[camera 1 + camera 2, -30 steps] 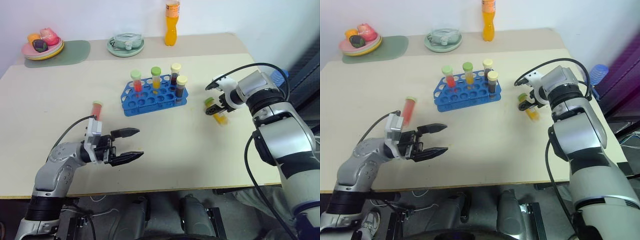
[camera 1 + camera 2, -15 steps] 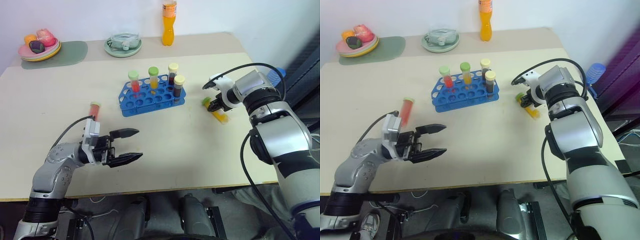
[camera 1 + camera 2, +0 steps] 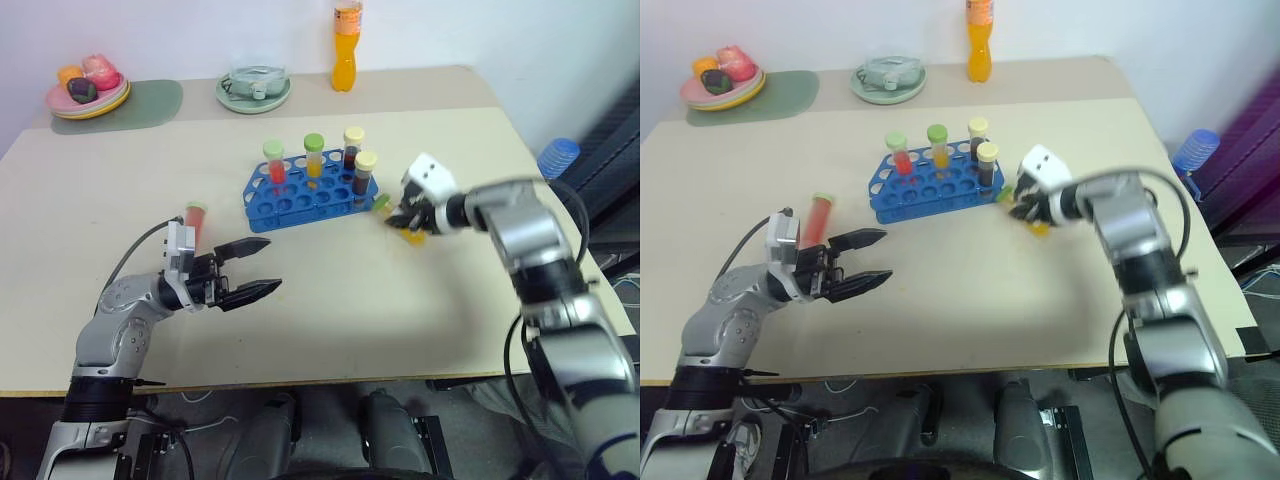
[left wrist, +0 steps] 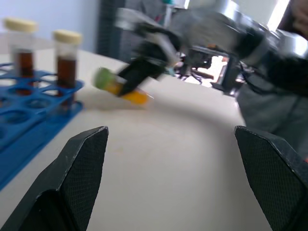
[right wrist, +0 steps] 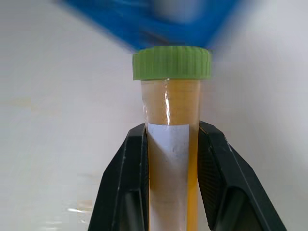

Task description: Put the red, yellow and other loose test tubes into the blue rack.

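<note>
The yellow tube (image 5: 169,144), green-capped, sits clamped between the two black fingers (image 5: 126,187) of the right gripper (image 3: 405,218), which pinch its labelled body and leave the cap free. That hold suits what comes next: the far end has to go down into a hole, so gripping mid-body keeps both ends clear. It hangs tilted just off the right end of the blue rack (image 3: 300,200), cap towards the rack, clear of the table as far as the left wrist view shows, so the tube will probably need turning upright before it can drop in.

The blue rack itself stands near the middle of the table (image 3: 330,300) and already carries four upright tubes: a red one (image 3: 274,165), a yellow one (image 3: 314,158) and two dark ones with cream caps (image 3: 358,170). Apart from a dark tube at the right end, the front holes are empty, which leaves plenty of choice on the side nearest the held tube.

Left of the rack and well apart from it, a red tube (image 3: 194,222) is on the table just behind the left gripper (image 3: 255,270); whether it stands or lies I cannot tell. That gripper has its jaws spread wide and holds nothing, pointing across towards the rack, likely waiting its turn for that tube.

Far behind the rack, along the table's back edge, stand an orange bottle (image 3: 345,45), a pale dish (image 3: 253,88) and a plate of fruit (image 3: 85,95), none of them in the way.
</note>
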Available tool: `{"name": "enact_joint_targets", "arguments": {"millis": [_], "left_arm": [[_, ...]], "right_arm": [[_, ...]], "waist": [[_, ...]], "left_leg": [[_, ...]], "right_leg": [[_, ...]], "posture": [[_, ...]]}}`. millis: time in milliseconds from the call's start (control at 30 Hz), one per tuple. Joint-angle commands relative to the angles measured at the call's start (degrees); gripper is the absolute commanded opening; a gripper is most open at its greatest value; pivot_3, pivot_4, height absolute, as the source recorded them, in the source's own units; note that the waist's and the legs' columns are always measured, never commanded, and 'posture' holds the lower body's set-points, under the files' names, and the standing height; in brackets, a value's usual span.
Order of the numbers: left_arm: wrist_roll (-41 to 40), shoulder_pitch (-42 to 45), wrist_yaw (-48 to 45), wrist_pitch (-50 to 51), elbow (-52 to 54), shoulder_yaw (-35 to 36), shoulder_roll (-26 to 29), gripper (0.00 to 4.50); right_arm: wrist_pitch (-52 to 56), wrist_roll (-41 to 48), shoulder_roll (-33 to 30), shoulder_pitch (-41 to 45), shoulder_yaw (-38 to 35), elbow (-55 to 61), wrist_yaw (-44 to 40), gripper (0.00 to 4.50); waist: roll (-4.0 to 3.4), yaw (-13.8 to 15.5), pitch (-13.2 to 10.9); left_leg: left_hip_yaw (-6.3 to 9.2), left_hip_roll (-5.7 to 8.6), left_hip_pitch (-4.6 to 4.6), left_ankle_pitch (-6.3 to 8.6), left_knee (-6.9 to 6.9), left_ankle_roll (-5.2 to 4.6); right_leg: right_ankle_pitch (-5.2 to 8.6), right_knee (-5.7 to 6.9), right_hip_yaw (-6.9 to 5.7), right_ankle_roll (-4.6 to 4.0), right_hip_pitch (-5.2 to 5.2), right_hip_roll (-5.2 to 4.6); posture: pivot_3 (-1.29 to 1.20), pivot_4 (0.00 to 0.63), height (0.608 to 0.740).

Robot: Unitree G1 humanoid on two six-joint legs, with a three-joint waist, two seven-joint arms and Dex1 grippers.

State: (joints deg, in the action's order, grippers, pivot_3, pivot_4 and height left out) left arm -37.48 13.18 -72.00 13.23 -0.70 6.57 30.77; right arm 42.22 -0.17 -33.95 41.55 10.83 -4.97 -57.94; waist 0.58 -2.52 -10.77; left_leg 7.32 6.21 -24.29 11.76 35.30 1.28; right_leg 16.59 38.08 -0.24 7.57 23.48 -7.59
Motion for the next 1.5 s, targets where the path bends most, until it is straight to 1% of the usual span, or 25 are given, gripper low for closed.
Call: {"name": "enact_joint_targets", "arguments": {"millis": [33, 67, 133, 200, 233, 267, 300, 367, 400, 500, 567, 667, 767, 833, 1133, 1500], "left_arm": [[-0.2, 0.9, 0.1, -1.6, -0.9, 1.9, -0.1, 4.31], [-0.2, 1.2, 0.2, -1.8, -1.3, 2.2, -0.2, 4.31], [-0.6, 1.7, 1.0, -2.1, -2.2, 3.1, -0.6, 4.31], [-0.7, 1.9, 2.0, -2.4, -2.6, 4.1, -0.9, 4.31], [-0.8, 1.9, 2.4, -2.4, -2.7, 4.3, -1.0, 4.31], [-1.0, 1.8, 3.0, -2.2, -2.7, 4.8, -1.2, 4.31], [-1.1, 1.8, 3.5, -2.0, -2.6, 5.1, -1.3, 4.31], [-1.4, 1.7, 4.5, -1.7, -2.4, 6.0, -1.7, 4.31], [-1.7, 1.7, 4.9, -1.5, -2.3, 6.3, -1.9, 4.31], [-1.8, 1.1, 5.9, -1.4, -1.7, 7.2, -2.0, 4.31], [-2.0, 0.6, 6.4, -1.3, -1.0, 7.6, -1.9, 4.31], [-2.4, 0.0, 7.2, -1.3, -0.2, 8.5, -1.9, 4.31], [-2.8, -0.8, 8.4, -1.6, 0.8, 9.2, -2.0, 4.31], [-2.9, -1.6, 8.9, -1.7, 1.8, 9.5, -2.1, 4.31], [-3.3, -3.7, 10.0, -1.8, 3.7, 10.1, -2.0, 4.31], [-3.1, -4.4, 10.7, -2.4, 4.0, 10.2, -2.1, 4.31]], "right_arm": [[-6.0, 5.4, 1.5, -4.7, -2.3, 10.3, -0.7, 0.75], [-7.4, 6.6, 2.4, -5.9, -2.7, 11.8, -0.5, 0.75], [-8.8, 9.6, 7.1, -7.0, -4.7, 13.1, 2.8, 0.75], [-9.8, 14.6, 15.9, -5.3, -8.2, 10.4, 7.8, 0.75], [-10.1, 16.2, 18.6, -4.6, -9.3, 9.1, 8.9, 0.75], [-13.3, 20.2, 22.8, -3.3, -11.3, 6.0, 7.4, 0.75], [-19.2, 19.4, 25.6, -2.3, -11.7, 2.8, 9.2, 0.75], [-27.8, 17.8, 30.5, -0.1, -12.6, -3.7, 13.7, 0.75], [-30.6, 17.4, 31.9, 0.6, -12.9, -6.0, 15.1, 0.75], [-46.6, 12.9, 35.9, 3.7, -12.7, -18.8, 21.2, 0.75], [-54.5, 11.1, 37.2, 5.2, -12.4, -25.4, 23.1, 0.75], [-63.3, 9.8, 38.2, 7.9, -13.4, -35.0, 26.5, 0.75], [-70.7, 7.5, 37.6, 10.2, -13.6, -43.8, 29.9, 0.75], [-73.8, 6.8, 37.5, 11.2, -13.7, -47.9, 31.2, 0.75], [-78.5, 5.4, 38.0, 11.9, -13.3, -55.9, 31.5, 0.75], [-78.1, 2.9, 38.3, 15.0, -13.4, -62.9, 36.2, 0.75]], "waist": [[0.01, -0.1, 0.0], [0.02, -0.1, 0.0], [0.02, -0.1, 0.0], [0.02, -0.2, 0.0], [0.02, -0.3, 0.0], [0.02, -0.2, 0.0], [0.04, -0.1, 0.0], [0.06, 0.0, 0.0], [0.08, 0.1, 0.0], [0.10, 0.0, 0.1], [0.10, -0.1, 0.1], [0.09, -0.3, 0.1], [0.09, -0.9, 0.1], [0.09, -1.4, 0.1], [0.09, -1.5, 0.1], [0.08, -1.5, 0.1]], "left_leg": [[0.00, 0.00, 0.01, 0.02, 0.03, -0.04], [0.00, -0.01, 0.03, 0.07, 0.03, -0.12], [0.01, -0.04, 0.06, 0.07, 0.03, -0.12], [0.02, -0.05, 0.07, 0.06, 0.04, -0.10], [0.02, -0.06, 0.08, 0.05, 0.03, -0.08], [0.02, -0.06, 0.10, 0.00, 0.01, -0.01], [0.04, -0.06, 0.10, -0.09, 0.01, 0.15], [0.05, -0.05, 0.10, -0.10, 0.02, 0.16], [0.06, -0.04, 0.11, -0.10, 0.02, 0.17], [0.08, -0.01, 0.12, -0.11, 0.02, 0.18], [0.09, -0.02, 0.13, -0.12, -0.02, 0.19], [0.09, -0.04, 0.14, -0.17, -0.05, 0.28], [0.11, -0.07, 0.14, -0.19, -0.06, 0.32], [0.14, -0.09, 0.15, -0.20, -0.07, 0.34], [0.14, -0.15, 0.25, -0.22, -0.13, 0.37], [0.13, -0.15, 0.47, -0.22, -0.19, 0.36]], "right_leg": [[-0.01, 0.00, 0.00, 0.00, -0.02, 0.00], [-0.02, 0.00, 0.00, 0.01, -0.03, 0.01], [-0.04, 0.03, 0.00, -0.01, -0.05, 0.03], [-0.06, 0.05, 0.00, -0.04, -0.04, 0.03], [-0.07, 0.04, 0.01, -0.05, -0.04, 0.04], [-0.07, 0.05, 0.01, -0.05, -0.05, 0.05], [-0.07, 0.05, 0.01, -0.05, -0.06, 0.06], [-0.08, 0.02, 0.00, -0.04, -0.09, 0.06], [-0.09, 0.01, 0.00, -0.04, -0.10, 0.06], [-0.09, -0.02, 0.00, -0.03, -0.12, 0.06], [-0.08, 0.00, 0.00, -0.04, -0.11, 0.07], [-0.08, 0.02, 0.01, -0.04, -0.08, 0.09], [-0.09, 0.04, 0.01, -0.04, -0.07, 0.15], [-0.09, 0.05, 0.02, -0.05, -0.07, 0.17], [-0.09, 0.07, 0.05, -0.07, -0.10, 0.24], [-0.09, 0.07, 0.08, -0.08, -0.27, 0.25]], "posture": [[0.00, 0.150, 0.740], [0.00, 0.150, 0.740], [0.00, 0.150, 0.740], [0.00, 0.150, 0.740], [0.00, 0.150, 0.740], [0.00, 0.150, 0.740], [0.00, 0.150, 0.740], [0.00, 0.150, 0.740], [0.00, 0.150, 0.740], [0.00, 0.150, 0.740], [0.00, 0.150, 0.740], [0.00, 0.150, 0.740], [0.00, 0.150, 0.740], [0.00, 0.150, 0.740], [0.00, 0.150, 0.740], [0.00, 0.150, 0.740]]}}
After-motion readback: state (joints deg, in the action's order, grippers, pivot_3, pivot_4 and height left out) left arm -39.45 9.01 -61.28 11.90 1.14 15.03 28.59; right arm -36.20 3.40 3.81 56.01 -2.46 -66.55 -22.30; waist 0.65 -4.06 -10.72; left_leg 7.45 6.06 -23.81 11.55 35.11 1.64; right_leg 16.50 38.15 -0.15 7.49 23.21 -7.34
